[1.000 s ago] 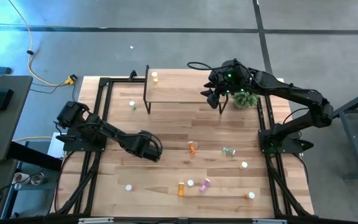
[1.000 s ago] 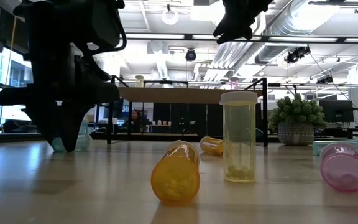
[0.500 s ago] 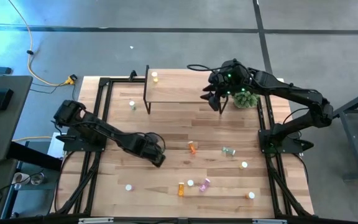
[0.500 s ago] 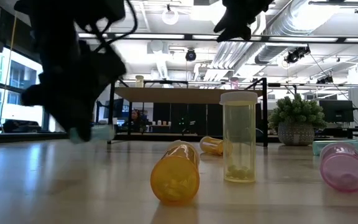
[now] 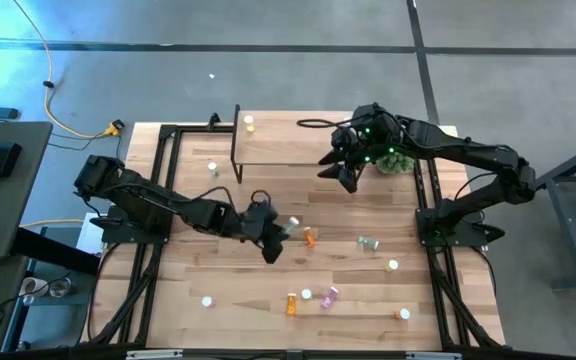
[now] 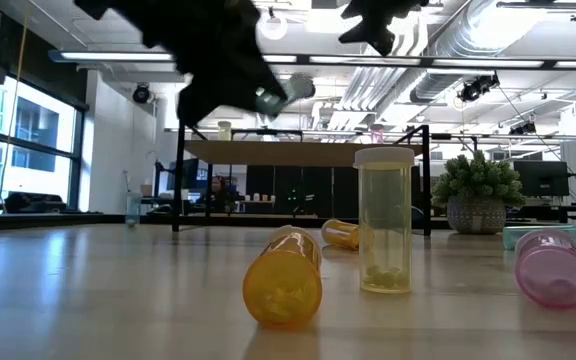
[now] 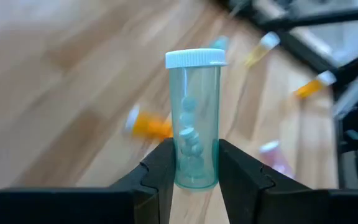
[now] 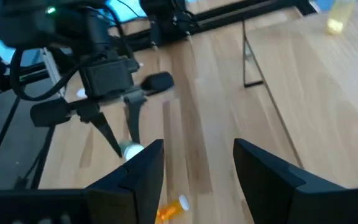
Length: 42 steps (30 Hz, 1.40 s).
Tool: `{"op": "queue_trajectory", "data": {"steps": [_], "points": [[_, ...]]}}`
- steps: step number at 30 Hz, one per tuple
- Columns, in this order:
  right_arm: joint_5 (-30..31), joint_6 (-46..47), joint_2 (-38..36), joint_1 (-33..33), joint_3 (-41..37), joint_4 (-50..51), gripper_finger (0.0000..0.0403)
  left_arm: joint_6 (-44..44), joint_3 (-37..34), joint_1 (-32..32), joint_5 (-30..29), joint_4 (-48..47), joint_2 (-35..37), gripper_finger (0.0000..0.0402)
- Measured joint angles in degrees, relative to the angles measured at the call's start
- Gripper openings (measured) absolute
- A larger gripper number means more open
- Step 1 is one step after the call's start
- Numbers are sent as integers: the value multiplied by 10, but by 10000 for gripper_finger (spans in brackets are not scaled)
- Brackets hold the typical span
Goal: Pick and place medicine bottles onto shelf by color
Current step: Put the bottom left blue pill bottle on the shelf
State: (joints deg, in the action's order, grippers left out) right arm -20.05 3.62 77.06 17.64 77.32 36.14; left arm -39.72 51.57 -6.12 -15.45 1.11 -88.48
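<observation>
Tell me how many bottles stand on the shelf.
2: a yellow bottle at the shelf's far left corner and a pink one at its right end. The right arm covers its right end from above.

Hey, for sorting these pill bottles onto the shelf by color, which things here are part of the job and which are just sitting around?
Part of the job:
- green bottle held in the left gripper
- shelf with a yellow and a pink bottle on it
- orange bottle, pink bottle and others lying loose on the table

Just sitting around:
- plant ball near the waiting right gripper
</observation>
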Motion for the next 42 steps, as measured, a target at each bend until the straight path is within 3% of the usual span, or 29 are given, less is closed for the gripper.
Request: {"op": "queue_trajectory", "data": {"steps": [10,20,31,42], "points": [[-2,4,0,-24,0,-107,184,162,0,53,34,145,1,97],[-133,-96,0,7,0,-148,184,290,0,116,13,225,1,97],[-104,-110,3,50,0,-156,184,388,0,159,13,327,1,97],[-103,-71,10,47,0,-161,184,415,1,167,13,371,1,97]]}}
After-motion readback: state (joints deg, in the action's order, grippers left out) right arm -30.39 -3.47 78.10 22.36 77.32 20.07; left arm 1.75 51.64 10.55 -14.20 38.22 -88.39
